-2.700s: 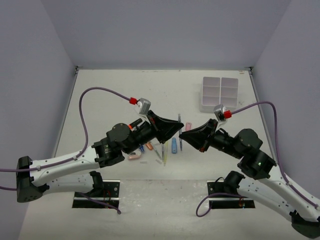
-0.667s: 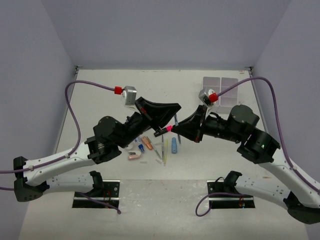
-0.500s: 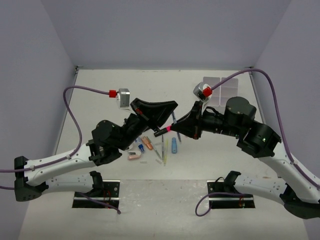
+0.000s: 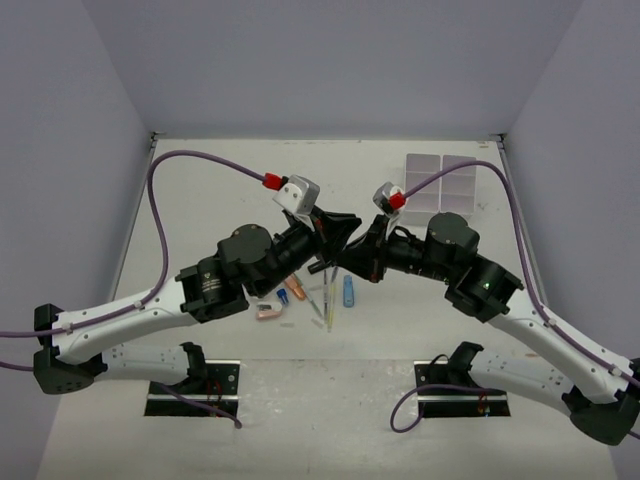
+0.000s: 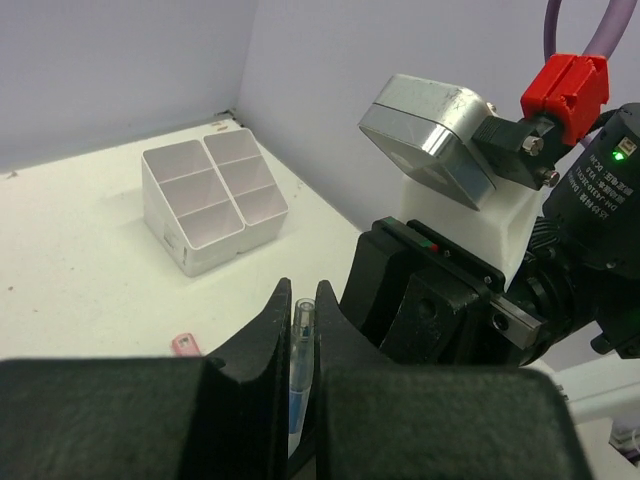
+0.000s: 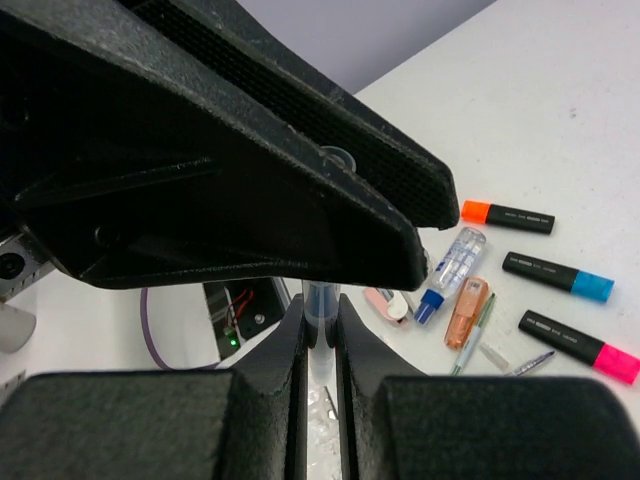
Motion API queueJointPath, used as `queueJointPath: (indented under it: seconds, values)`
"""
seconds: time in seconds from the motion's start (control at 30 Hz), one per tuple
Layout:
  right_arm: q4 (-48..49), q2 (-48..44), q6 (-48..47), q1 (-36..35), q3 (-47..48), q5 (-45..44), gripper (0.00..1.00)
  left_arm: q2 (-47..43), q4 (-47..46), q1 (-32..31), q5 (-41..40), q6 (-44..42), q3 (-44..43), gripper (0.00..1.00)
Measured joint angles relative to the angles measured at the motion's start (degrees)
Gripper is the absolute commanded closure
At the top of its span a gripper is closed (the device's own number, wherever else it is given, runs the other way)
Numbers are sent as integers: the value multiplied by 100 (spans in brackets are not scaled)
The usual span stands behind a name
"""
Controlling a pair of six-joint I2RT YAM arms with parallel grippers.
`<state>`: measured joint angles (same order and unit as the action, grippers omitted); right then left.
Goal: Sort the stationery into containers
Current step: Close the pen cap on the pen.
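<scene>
Two arms pinching one pen, mid-frame
The left gripper and right gripper are both clamping the pen; the organiser box is sitting upper right, nearer the right arm.

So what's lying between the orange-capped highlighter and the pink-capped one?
The blue-capped highlighter lies between the orange-capped highlighter and the pink-capped highlighter, roughly parallel to both and touching neither. Only the right wrist view shows it.

Nothing readable anywhere. There's fine white print on the black housing just below the red plug, but it's too small to make out. The pale marks on the highlighters are blurred as well.
</scene>
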<state>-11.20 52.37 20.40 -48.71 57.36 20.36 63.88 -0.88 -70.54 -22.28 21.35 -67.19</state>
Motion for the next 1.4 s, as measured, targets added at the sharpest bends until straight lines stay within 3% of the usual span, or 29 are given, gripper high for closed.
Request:
queueJointPath:
  seconds: [0.53,1.0,1.1,1.27,1.4]
  values:
    - [-130,-575,61,-52,-79,146,100,-343,-1217,-92,611,284,738,100]
    - [-1867,371,-53,347,1735,852,100,-607,-2808,-104,113,934,1601,100]
    - [-1741,351,-56,435,1695,1001,100,-652,-2566,-157,-62,989,1458,100]
    - [-164,25,130,514,468,1223,100,-420,-805,-241,-140,276,506,100]
    - [887,57,403,531,-207,1276,100,-19,83,-247,-147,-264,-169,100]
